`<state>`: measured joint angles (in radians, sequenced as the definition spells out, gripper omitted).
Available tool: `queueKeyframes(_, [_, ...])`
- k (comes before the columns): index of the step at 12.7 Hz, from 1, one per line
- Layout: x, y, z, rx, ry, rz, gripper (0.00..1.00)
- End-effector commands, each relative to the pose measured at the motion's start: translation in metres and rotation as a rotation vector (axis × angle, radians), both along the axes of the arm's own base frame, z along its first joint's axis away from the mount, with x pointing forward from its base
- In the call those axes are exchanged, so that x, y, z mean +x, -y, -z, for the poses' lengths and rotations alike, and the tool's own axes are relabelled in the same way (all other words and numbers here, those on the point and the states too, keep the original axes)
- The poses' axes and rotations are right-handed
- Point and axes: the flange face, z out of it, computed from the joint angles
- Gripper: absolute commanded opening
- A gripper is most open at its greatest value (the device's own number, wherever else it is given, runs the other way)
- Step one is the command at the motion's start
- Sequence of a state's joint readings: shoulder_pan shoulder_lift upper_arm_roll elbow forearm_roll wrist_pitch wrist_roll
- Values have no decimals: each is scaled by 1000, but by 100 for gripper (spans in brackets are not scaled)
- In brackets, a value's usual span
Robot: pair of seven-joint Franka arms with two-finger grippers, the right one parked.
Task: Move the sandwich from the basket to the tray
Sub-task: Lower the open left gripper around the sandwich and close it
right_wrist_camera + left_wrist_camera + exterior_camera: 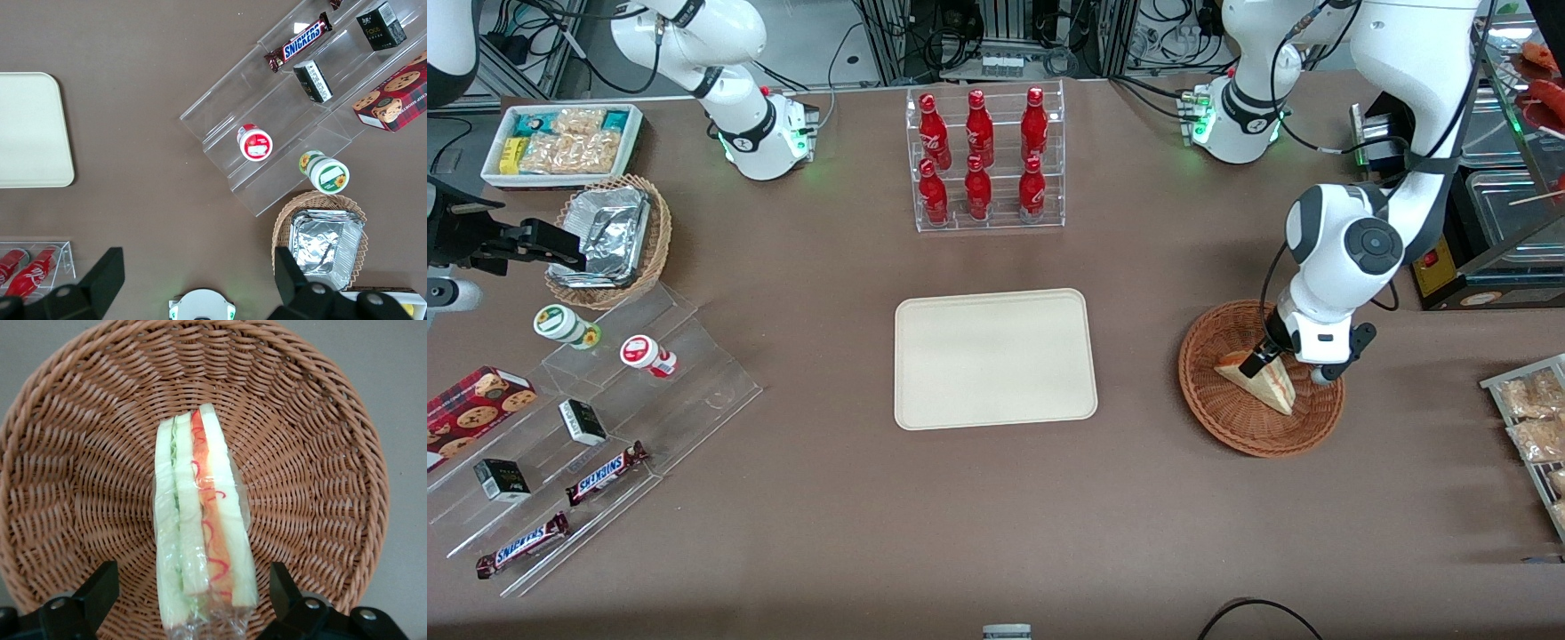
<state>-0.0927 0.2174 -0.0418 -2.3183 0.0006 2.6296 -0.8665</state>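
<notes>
Two black fingers (pixel 100 590) of the left arm's gripper (pixel 1288 363) stand spread wide, one on each side of the small triangular sandwich (pixel 200 520) of pale bread with red and green filling, and neither finger touches it in the wrist view, so the gripper is open and holds nothing. The sandwich, wrapped in clear film, lies on its side in the round, shallow, reddish-brown woven wicker basket (pixel 1227 418), with the gripper low over the part of it farther from the front camera. The basket rests on a brown table (pixel 827 498) toward the working arm's end. Beside it, near the middle of the table and well apart, lies the flat rectangular cream-beige tray (pixel 994 358) with rounded corners, with nothing on it. Farther from the front camera than the tray stands a clear acrylic rack of red bottles (pixel 983 160).
</notes>
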Motion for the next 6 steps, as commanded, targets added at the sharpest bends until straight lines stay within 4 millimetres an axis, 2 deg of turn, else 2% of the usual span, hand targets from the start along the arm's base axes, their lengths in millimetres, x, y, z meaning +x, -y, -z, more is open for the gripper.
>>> queueKeyframes(1, [-3,0,8,2,22,-18,100])
queueKeyframes(2, [-2,-2,6,2,26,-21,100])
queueKeyframes(3, [0,-3,5,0,29,-30,93])
queueKeyframes(4, [0,-3,5,-1,29,-43,73])
queueKeyframes(6, [4,-3,2,-3,38,-47,23])
